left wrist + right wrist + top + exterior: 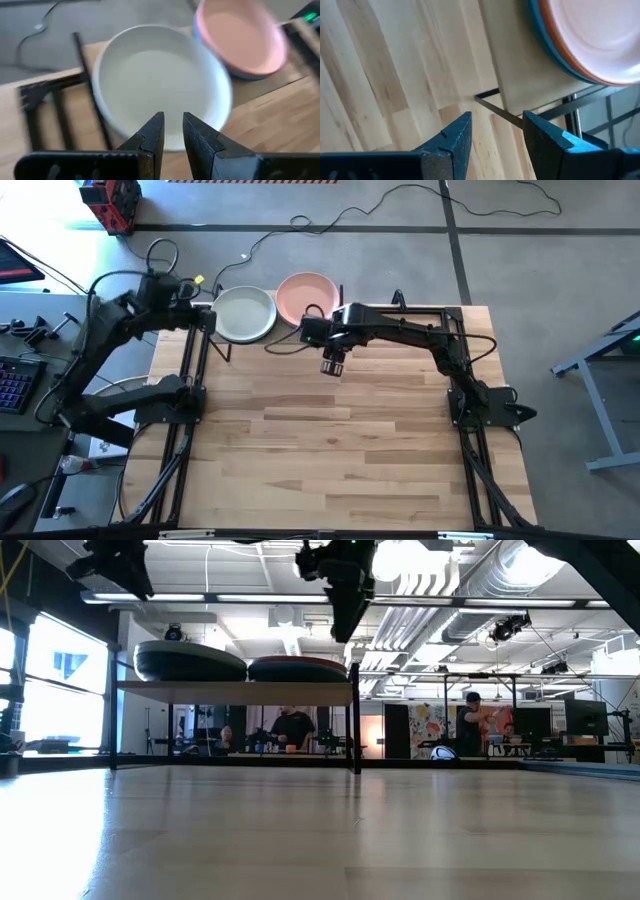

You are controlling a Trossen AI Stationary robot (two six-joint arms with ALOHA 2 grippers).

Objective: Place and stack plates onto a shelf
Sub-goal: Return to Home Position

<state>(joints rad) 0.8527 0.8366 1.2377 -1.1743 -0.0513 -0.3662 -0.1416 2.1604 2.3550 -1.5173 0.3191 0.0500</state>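
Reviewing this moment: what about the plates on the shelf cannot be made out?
- Plates under the pale plate and the pink plate: in the high view, those top plates cover them.
- Number per stack: in the low view, the plates on the shelf sit edge-on and merge together.
- Pink plate's full rim: in both wrist views, it is cut off by the picture edges.

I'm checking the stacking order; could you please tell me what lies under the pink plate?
Under the pink plate, the rim of a blue plate shows. Its face and anything lower are covered.
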